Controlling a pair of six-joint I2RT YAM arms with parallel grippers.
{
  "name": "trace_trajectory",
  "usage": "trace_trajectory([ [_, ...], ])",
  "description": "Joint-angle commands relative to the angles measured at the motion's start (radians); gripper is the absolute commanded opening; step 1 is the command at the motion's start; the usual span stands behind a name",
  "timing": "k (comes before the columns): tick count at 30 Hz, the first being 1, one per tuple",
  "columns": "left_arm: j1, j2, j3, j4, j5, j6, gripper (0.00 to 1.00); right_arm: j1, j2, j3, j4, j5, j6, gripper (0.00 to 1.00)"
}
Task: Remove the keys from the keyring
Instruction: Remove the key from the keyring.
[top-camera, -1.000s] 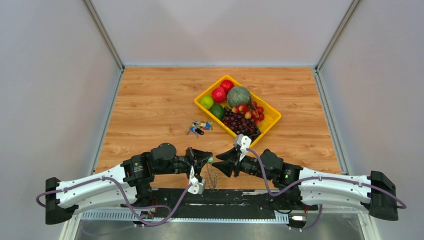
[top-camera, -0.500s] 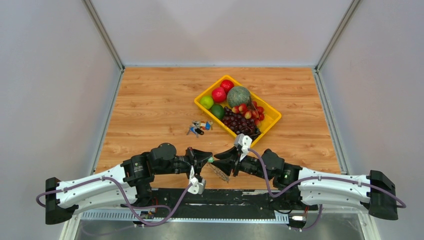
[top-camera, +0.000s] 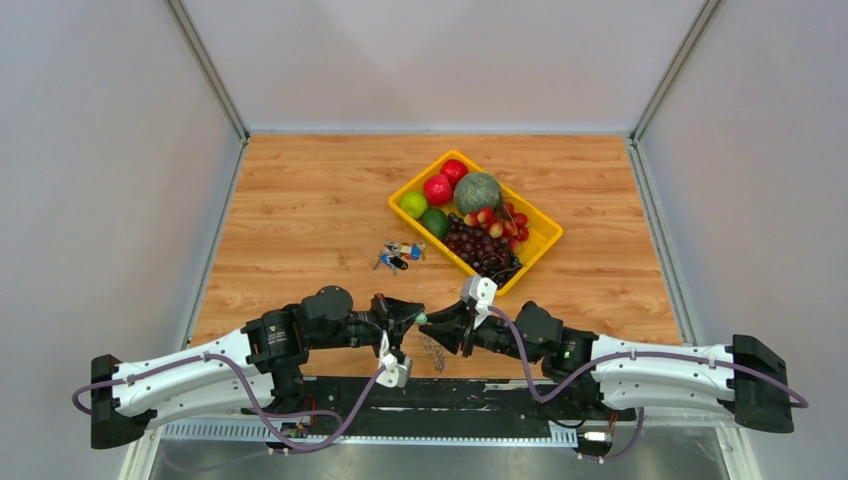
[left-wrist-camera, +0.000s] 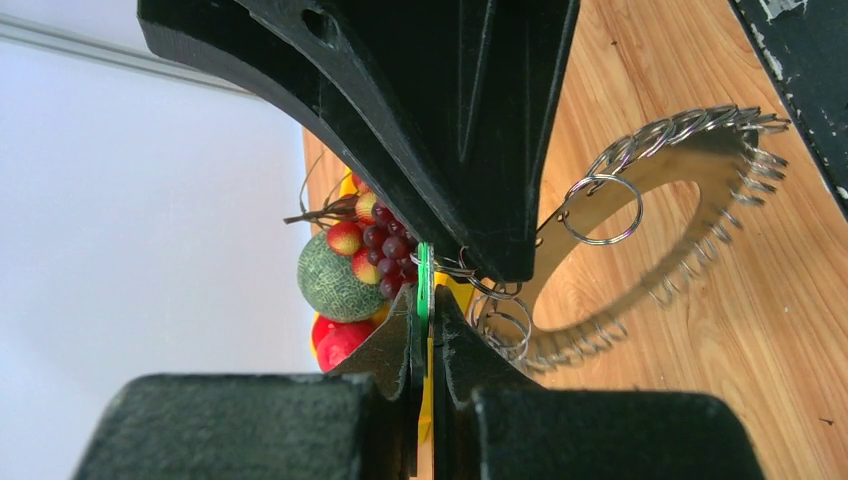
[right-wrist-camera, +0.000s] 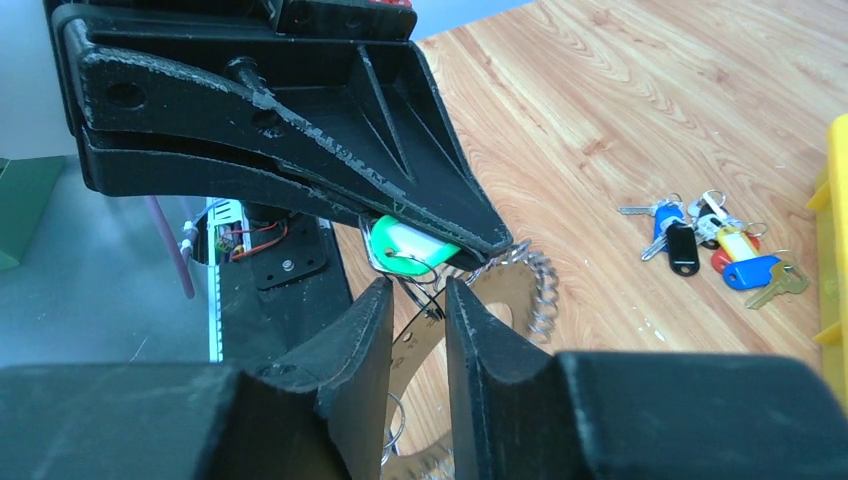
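Where the two black arms meet nose to nose above the near edge of the pale wooden table (top-camera: 300, 200), the left gripper (left-wrist-camera: 424, 305) is clenched on a small green tag (right-wrist-camera: 408, 246) with a white label. Its fingers (left-wrist-camera: 390, 350) are pressed flat together, with only the tag's thin edge showing between them. From that tag hangs the large thin metal keyring (left-wrist-camera: 640, 165), tilted and lifted in the air just below both grippers. Whether its lowest part touches the wood cannot be told. Many small silver metal rings (right-wrist-camera: 541, 283) are strung closely all around it, giving it a saw-toothed rim, and a small silver split ring (left-wrist-camera: 600, 210) dangles beside the tag. The right gripper (right-wrist-camera: 418, 298) faces the left one, tip almost against tip. It is released rather than clamped, as a narrow gap shows between its two fingers (right-wrist-camera: 365, 330). Dark wire loops from the tag run down through that gap, and the pads do not visibly pinch them. Farther out on the table, well apart from the grippers, lies a small bunch of keys with blue, red and black heads (right-wrist-camera: 712, 240). Just beside that bunch stands a yellow plastic tray (top-camera: 540, 238), set at an angle. It holds a round green netted melon (top-camera: 477, 192), red apples (top-camera: 437, 189) and dark purple grapes (top-camera: 480, 250).
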Motion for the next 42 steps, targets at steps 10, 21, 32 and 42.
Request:
trace_trajectory([
  [10, -0.002, -0.003, 0.016, 0.049, 0.012, 0.004, 0.00, 0.006, -0.062, -0.015, 0.008, 0.053, -0.026, 0.19],
  [21, -0.002, -0.005, 0.016, 0.050, 0.012, 0.004, 0.00, 0.006, -0.027, -0.008, 0.022, 0.040, -0.027, 0.19],
  [32, -0.002, -0.006, 0.017, 0.049, 0.015, 0.003, 0.00, 0.007, -0.002, -0.008, 0.067, 0.043, -0.015, 0.15],
  [42, -0.002, -0.004, 0.017, 0.051, 0.019, 0.002, 0.00, 0.016, -0.014, -0.025, 0.100, 0.068, -0.021, 0.11],
])
